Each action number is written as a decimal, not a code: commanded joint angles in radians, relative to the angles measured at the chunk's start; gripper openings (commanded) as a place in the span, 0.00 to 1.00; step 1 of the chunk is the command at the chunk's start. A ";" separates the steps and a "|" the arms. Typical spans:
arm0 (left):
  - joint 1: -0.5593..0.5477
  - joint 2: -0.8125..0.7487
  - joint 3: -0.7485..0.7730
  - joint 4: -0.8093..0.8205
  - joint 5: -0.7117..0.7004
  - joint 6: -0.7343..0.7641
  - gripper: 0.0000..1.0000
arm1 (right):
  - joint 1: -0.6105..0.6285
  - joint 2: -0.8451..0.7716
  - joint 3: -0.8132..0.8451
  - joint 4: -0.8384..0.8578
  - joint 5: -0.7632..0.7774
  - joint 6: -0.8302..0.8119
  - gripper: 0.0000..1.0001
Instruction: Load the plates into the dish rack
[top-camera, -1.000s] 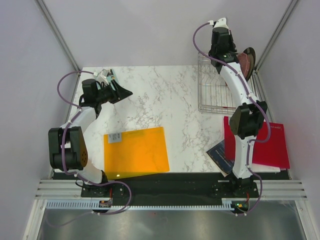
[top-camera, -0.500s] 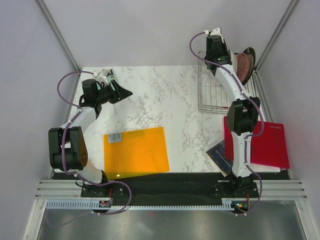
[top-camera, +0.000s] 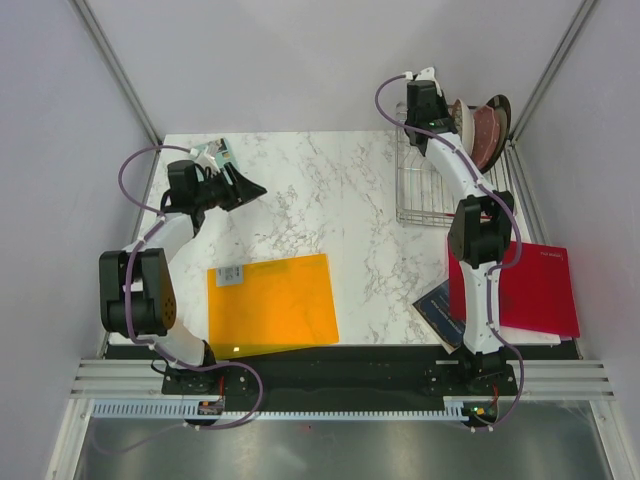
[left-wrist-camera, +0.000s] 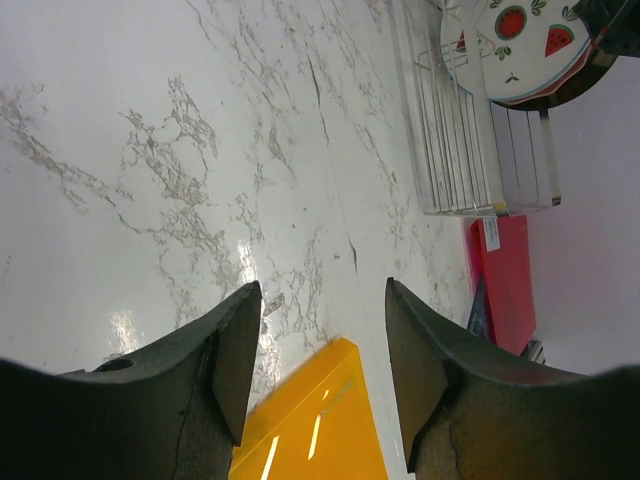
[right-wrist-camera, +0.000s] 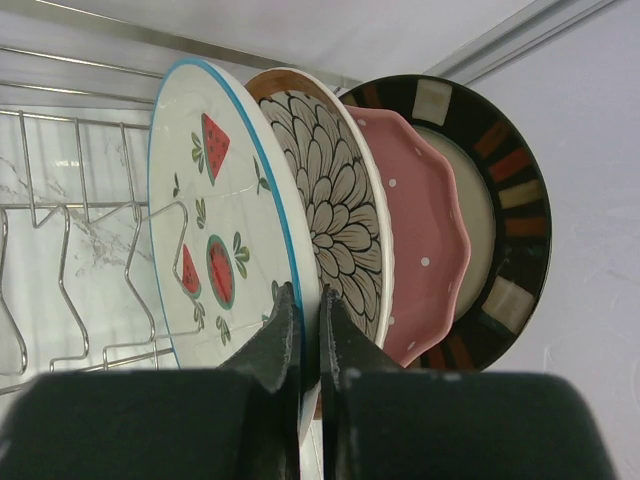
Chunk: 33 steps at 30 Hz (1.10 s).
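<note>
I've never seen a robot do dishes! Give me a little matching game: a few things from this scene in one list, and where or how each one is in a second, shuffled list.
Things:
1. watermelon plate
2. dark-rimmed plate
3. orange sheet
4. left gripper

Places or states:
A. lying flat on the near left part of the table
B. open, holding nothing
C. pinched at its rim by the right gripper
D. at the far end of the standing row, next to the pink plate

Pairs: 1-C, 2-D, 3-A, 4-B
</note>
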 joint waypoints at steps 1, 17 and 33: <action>-0.008 0.009 0.036 0.004 -0.007 0.001 0.59 | -0.003 -0.025 0.013 0.055 0.062 0.003 0.27; -0.016 -0.066 0.134 -0.074 -0.027 0.122 1.00 | 0.092 -0.388 -0.093 0.055 -0.240 -0.016 0.93; -0.148 -0.210 0.447 -0.401 -0.201 0.571 1.00 | 0.078 -0.900 -0.625 -0.046 -0.162 0.192 0.98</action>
